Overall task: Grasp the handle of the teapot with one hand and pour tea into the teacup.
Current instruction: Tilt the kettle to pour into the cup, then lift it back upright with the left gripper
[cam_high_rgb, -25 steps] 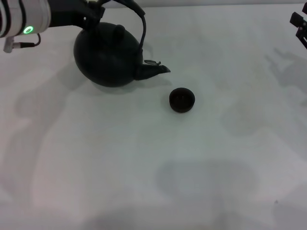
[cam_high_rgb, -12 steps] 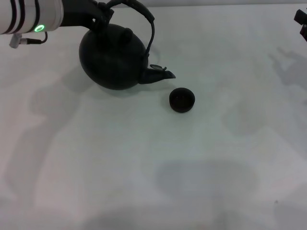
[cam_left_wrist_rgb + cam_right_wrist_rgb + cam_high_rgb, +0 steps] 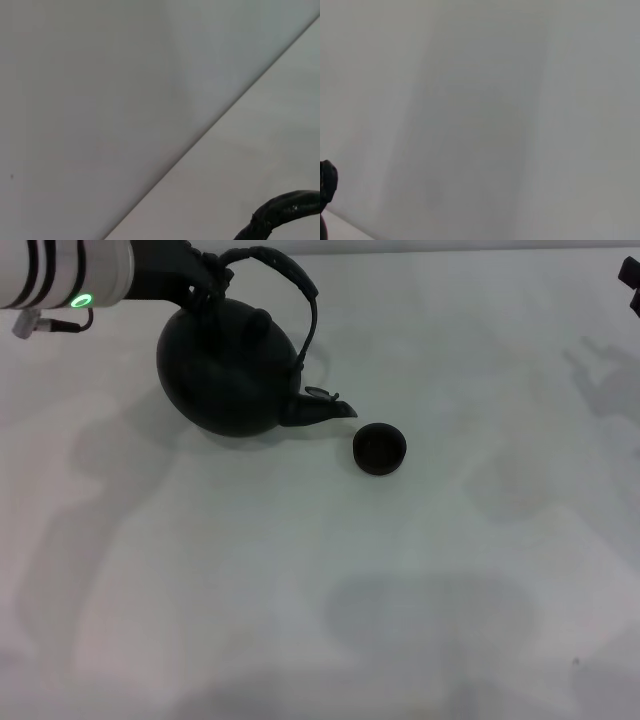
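The black teapot [image 3: 228,370] hangs tilted at the back left of the white table [image 3: 420,590], with its short spout [image 3: 325,408] angled down toward the teacup. My left gripper [image 3: 196,276] is shut on the left end of the arched handle [image 3: 296,280]. A piece of that handle [image 3: 282,212] also shows in the left wrist view. The small black teacup [image 3: 379,448] stands on the table just right of and below the spout tip, apart from it. Only a bit of my right gripper [image 3: 631,278] shows at the far right edge.
The white table surface spreads wide in front of and to the right of the teacup. A dark rounded part [image 3: 326,187] sits at the edge of the right wrist view, against a plain grey background.
The teapot has swung right toward the teacup and then tipped further, so the spout tip now sits lower and closer to the cup. The teacup has not moved.
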Robot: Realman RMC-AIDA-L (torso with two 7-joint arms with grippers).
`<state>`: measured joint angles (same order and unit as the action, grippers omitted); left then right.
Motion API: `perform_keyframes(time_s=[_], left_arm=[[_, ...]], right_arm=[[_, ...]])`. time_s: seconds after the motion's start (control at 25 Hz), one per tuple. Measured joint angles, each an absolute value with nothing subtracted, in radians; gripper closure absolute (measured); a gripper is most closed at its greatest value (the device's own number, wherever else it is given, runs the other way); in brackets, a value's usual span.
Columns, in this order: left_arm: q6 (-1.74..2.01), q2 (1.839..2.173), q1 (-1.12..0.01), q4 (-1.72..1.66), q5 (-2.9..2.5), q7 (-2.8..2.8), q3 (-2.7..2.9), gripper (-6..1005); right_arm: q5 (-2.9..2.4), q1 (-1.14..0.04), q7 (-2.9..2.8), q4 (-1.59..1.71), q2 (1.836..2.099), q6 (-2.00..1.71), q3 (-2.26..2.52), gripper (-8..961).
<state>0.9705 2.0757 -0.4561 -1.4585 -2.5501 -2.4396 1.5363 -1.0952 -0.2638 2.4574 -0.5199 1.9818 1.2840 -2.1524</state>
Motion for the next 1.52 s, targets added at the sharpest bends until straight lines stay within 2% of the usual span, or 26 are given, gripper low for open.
perform_keyframes(time_s=[1.52], left_arm=[[1.036,2.078,-0.598,-1.458,-2.782,-2.567,1.705,869]], right_arm=[[-1.095,-0.272,2.462,-0.517,1.983,1.281,-2.164,636]])
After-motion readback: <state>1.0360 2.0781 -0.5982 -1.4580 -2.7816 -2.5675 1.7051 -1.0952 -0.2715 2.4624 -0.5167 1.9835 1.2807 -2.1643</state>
